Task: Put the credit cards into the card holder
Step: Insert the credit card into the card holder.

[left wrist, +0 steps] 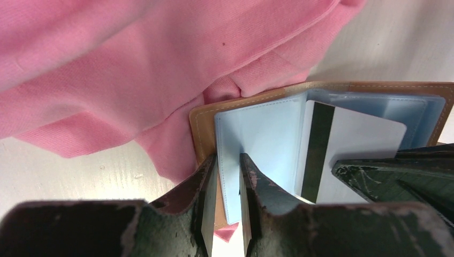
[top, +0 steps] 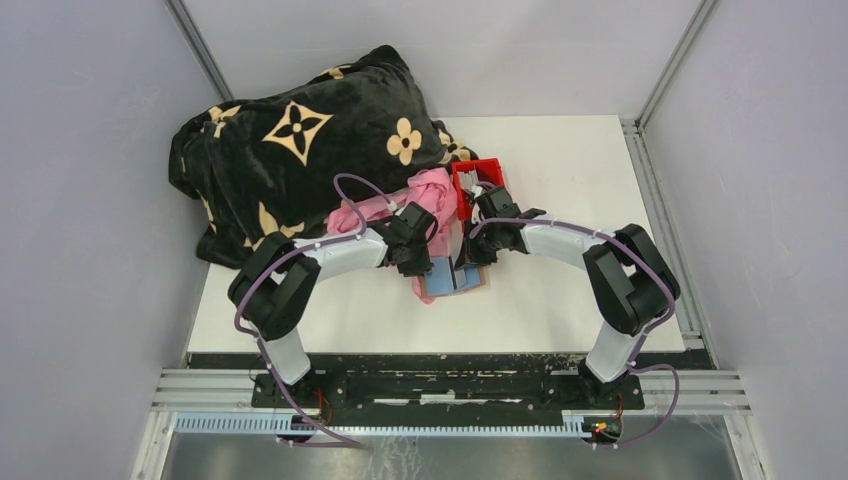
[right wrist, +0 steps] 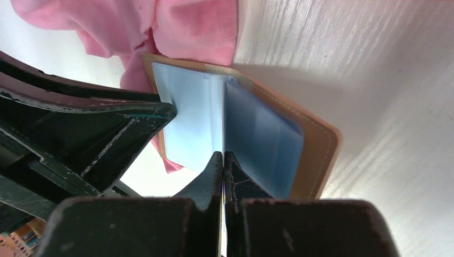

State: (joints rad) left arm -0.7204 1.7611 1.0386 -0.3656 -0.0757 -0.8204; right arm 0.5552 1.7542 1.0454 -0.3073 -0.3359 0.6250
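The brown card holder [top: 472,284] lies open on the table, its light blue sleeves [left wrist: 257,134] facing up, partly on a pink cloth. My left gripper [left wrist: 228,160] points down on its left leaf, jaws a little apart, fingertips [left wrist: 251,174] on the sleeve's edge. My right gripper [right wrist: 223,156] is shut on a white credit card [left wrist: 364,139] with a black stripe, which shows only edge-on in the right wrist view. The card's far end lies over the right-hand sleeves near the fold of the card holder [right wrist: 317,144]. I cannot tell whether it sits inside a pocket.
A pink cloth [top: 432,195] lies behind and under the holder. A red bin [top: 480,172] with pale flat items stands just beyond the right gripper [top: 468,258]. A large black patterned blanket [top: 300,150] fills the back left. Bare white table [top: 580,170] lies to the right.
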